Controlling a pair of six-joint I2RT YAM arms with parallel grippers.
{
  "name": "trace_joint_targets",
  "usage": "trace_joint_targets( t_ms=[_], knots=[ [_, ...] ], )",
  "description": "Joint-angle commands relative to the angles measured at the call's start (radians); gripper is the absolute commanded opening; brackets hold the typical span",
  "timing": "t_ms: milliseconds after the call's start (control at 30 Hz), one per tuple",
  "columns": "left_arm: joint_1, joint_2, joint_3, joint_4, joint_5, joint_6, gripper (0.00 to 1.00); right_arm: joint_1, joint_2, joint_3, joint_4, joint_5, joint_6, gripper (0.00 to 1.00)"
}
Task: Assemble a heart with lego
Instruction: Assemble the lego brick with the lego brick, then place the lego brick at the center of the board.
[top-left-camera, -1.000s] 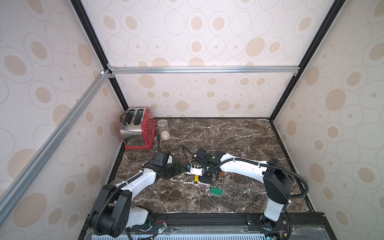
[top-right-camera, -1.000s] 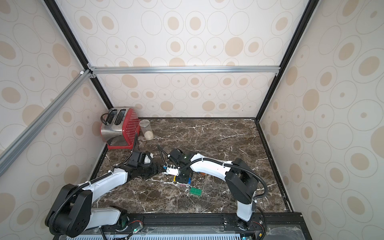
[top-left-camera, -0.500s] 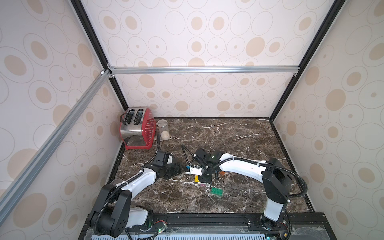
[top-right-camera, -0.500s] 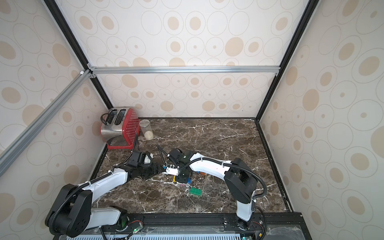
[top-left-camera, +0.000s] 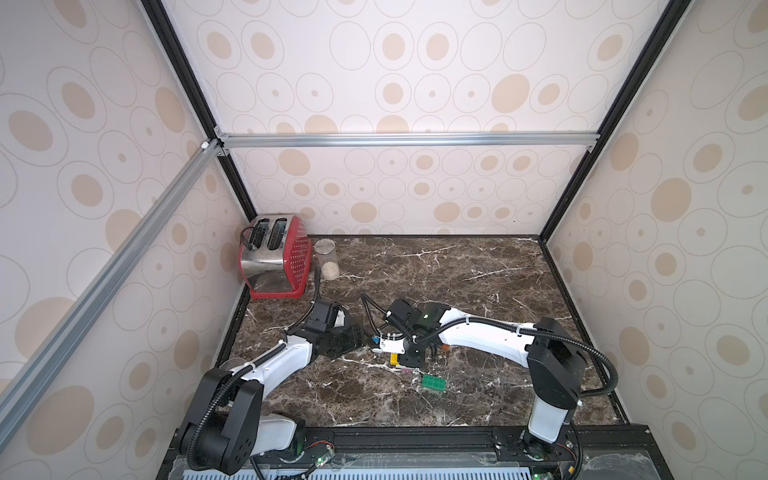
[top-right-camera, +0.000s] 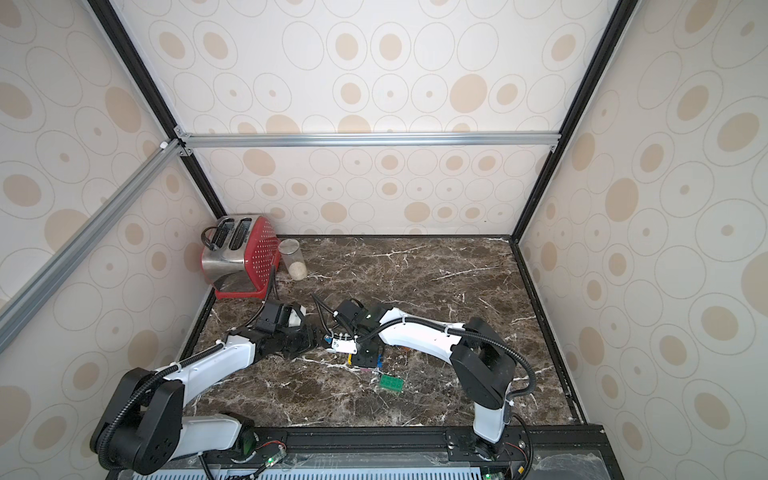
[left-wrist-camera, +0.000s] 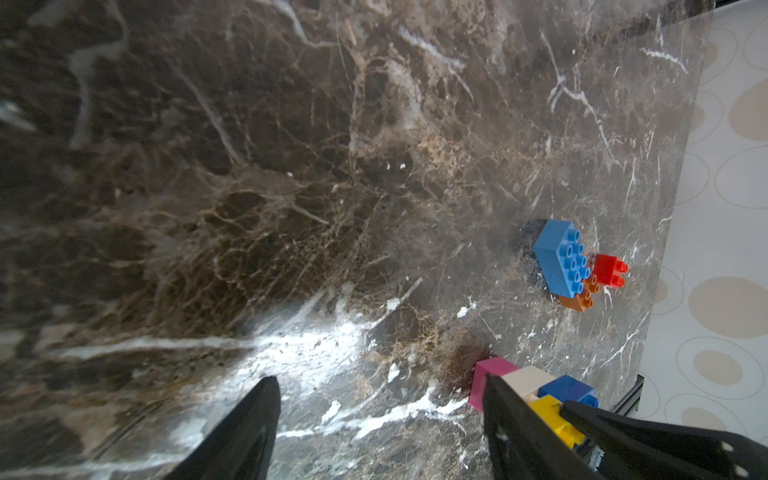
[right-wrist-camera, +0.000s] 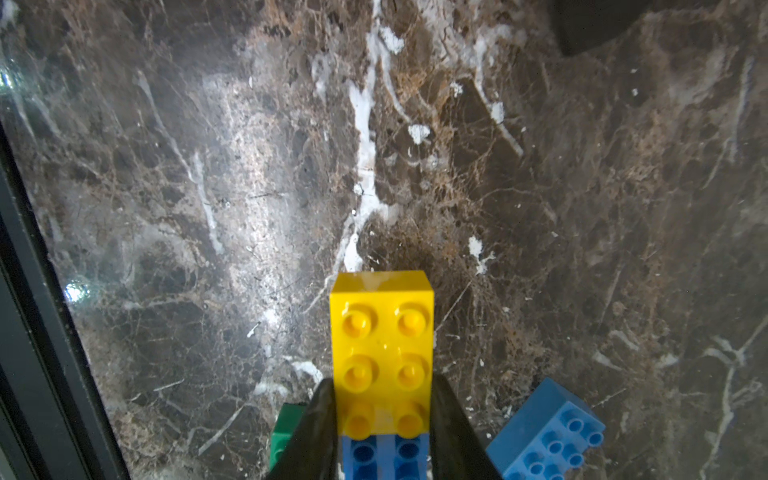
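My right gripper is shut on a joined lego stack low over the marble, its fingers pinching the yellow brick with a blue brick behind it. The left wrist view shows the stack's pink brick, white brick and blue brick. My left gripper is open beside this stack, not touching it. Loose lego on the table: a blue brick, a red brick, an orange brick and a green brick. No finished heart shows.
A red toaster and a clear jar stand at the back left corner. Both arms meet at the front left of the marble table. Patterned walls close in three sides.
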Motion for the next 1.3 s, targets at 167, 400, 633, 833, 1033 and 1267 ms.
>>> trace_joint_targets(
  t_ms=[167, 400, 633, 833, 1033, 1267],
  knots=[
    [-0.005, -0.018, 0.029, -0.028, -0.023, 0.018, 0.77, 0.003, 0.024, -0.018, -0.044, -0.012, 0.016, 0.25],
    [-0.005, -0.021, 0.029, -0.029, -0.026, 0.019, 0.77, 0.003, 0.032, -0.046, -0.005, -0.028, 0.08, 0.25],
    [-0.005, -0.025, 0.031, -0.047, -0.03, 0.029, 0.77, 0.003, 0.021, -0.072, -0.021, -0.039, 0.065, 0.25],
    [-0.005, -0.033, 0.029, -0.049, -0.035, 0.027, 0.77, 0.014, 0.057, -0.077, -0.028, 0.016, 0.057, 0.25],
    [-0.005, -0.036, 0.035, -0.058, -0.038, 0.03, 0.77, 0.012, -0.021, -0.081, 0.03, -0.026, 0.058, 0.26],
    [-0.005, -0.036, 0.043, -0.064, -0.04, 0.036, 0.77, 0.012, -0.054, -0.047, 0.037, -0.045, 0.05, 0.27]
  ],
)
